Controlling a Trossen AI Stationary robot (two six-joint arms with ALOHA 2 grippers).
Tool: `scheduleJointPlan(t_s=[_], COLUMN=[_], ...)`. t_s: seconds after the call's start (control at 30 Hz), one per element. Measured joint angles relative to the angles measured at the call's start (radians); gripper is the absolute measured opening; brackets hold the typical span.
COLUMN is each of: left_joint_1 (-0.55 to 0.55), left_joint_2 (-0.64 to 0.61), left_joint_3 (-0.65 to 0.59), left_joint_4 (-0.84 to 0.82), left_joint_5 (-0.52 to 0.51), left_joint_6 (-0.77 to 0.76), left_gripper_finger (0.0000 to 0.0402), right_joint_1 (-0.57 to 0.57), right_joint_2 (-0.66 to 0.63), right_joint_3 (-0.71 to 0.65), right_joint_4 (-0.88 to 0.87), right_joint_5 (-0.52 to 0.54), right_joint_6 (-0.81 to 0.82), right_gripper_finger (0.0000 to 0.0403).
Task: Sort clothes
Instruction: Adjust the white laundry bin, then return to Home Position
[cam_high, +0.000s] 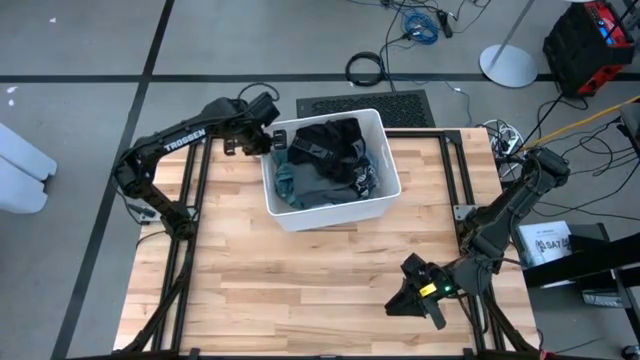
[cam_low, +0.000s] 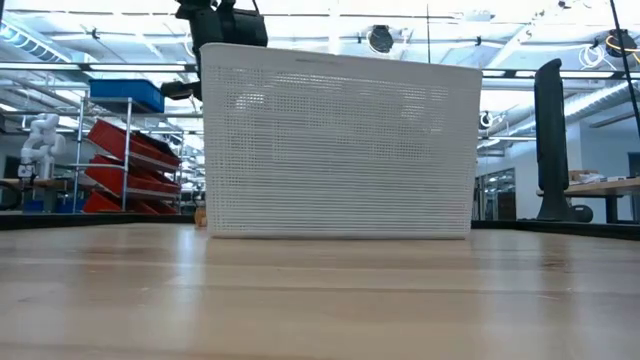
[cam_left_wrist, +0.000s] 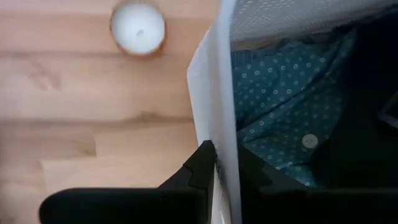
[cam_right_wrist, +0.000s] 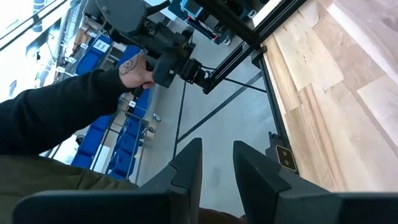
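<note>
Pinched on the bin's (cam_high: 385, 125) near-left wall, left gripper (cam_left_wrist: 219, 163) holds plastic, not clothes (cam_high: 325, 160); next likely release, reach inside.

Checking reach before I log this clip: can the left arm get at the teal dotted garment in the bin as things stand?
Probably not right away. The left end effector is closed on the white bin's wall, pinning it; the teal dotted garment lies just inside, uncovered, so releasing the wall should free the way.
</note>
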Motion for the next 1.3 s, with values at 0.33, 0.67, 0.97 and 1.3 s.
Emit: scheduleJointPlan(t_s=[0.33,0.67,0.97,1.3], left_joint_1=[0.036,0.034,0.035,0.037], left_joint_2=[0.000,0.000,-0.002,-0.052], left_joint_3=[0.000,0.000,0.002,0.058], left_joint_4=[0.131,0.130,0.137,0.118], left_joint_5=[-0.038,-0.039,-0.029,-0.152], left_joint_6=[0.113,0.061,0.145,0.172], left_gripper_finger=[0.0036,0.0037,0.0105,0.0177], right_joint_1=[0.008,0.008,0.008,-0.002], right_joint_2=[0.000,0.000,0.000,-0.003], right_joint_3=[0.000,0.000,0.000,0.000], right_joint_4=[0.000,0.000,0.000,-0.007], right_joint_5=[0.000,0.003,0.005,0.005], right_joint_6=[0.042,0.062,0.062,0.052], right_gripper_finger=[0.0080,0.0080,0.0080,0.0080])
